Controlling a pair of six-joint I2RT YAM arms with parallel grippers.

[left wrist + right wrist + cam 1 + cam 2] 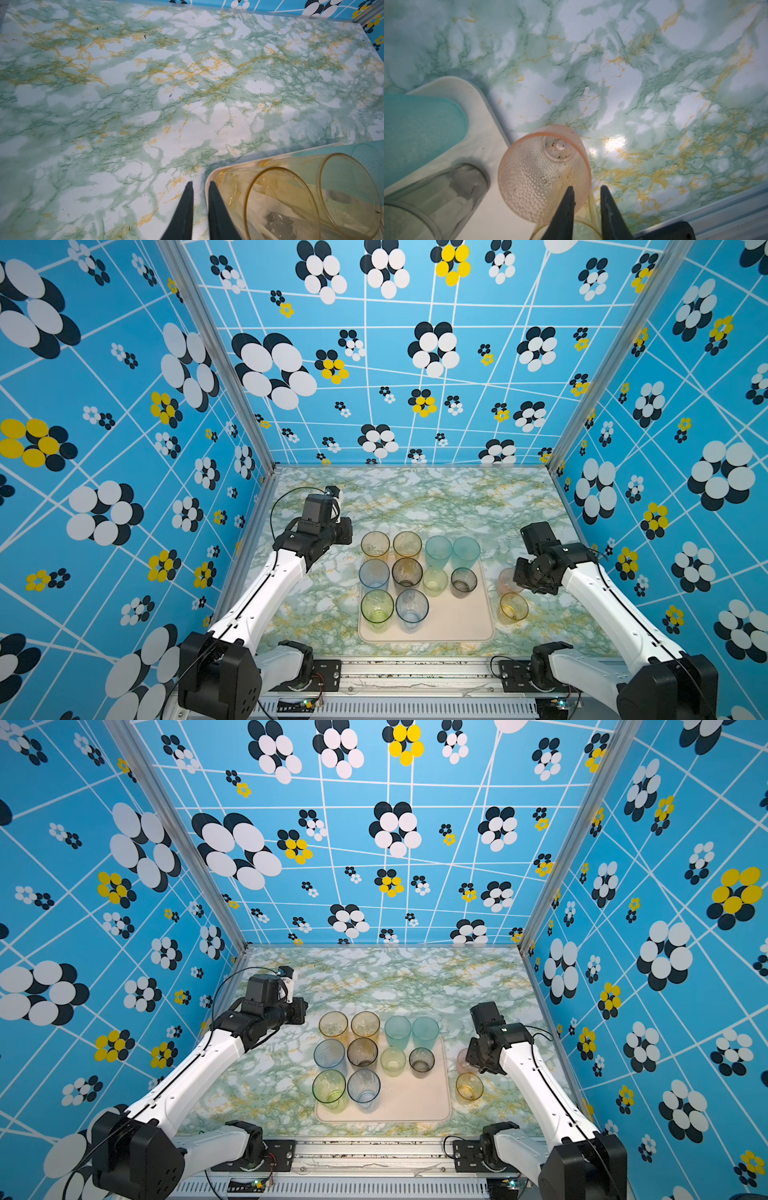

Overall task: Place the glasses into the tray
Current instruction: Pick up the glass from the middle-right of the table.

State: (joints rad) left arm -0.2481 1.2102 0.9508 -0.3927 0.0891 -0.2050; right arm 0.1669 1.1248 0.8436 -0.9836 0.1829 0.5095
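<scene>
The cream-pink tray [453, 622] holds several tinted glasses, among them two tall amber ones [375, 545] and two teal ones [437, 549] in its far row. A pink glass [506, 580] and a short amber glass [513, 608] stand on the table just right of the tray. My right gripper [586, 188] is open over the pink glass [542, 172]. One finger is inside the rim and the other outside. My left gripper [200, 182] hovers by the tray's far left corner [209, 176], beside an amber glass [280, 199]. Its jaws are slightly apart and hold nothing.
The marbled tabletop [415, 497] lies bare behind the tray. Patterned walls close in the left, right and back sides. A metal rail [415, 676] with both arm bases runs along the front edge. The tray's near right part carries no glass.
</scene>
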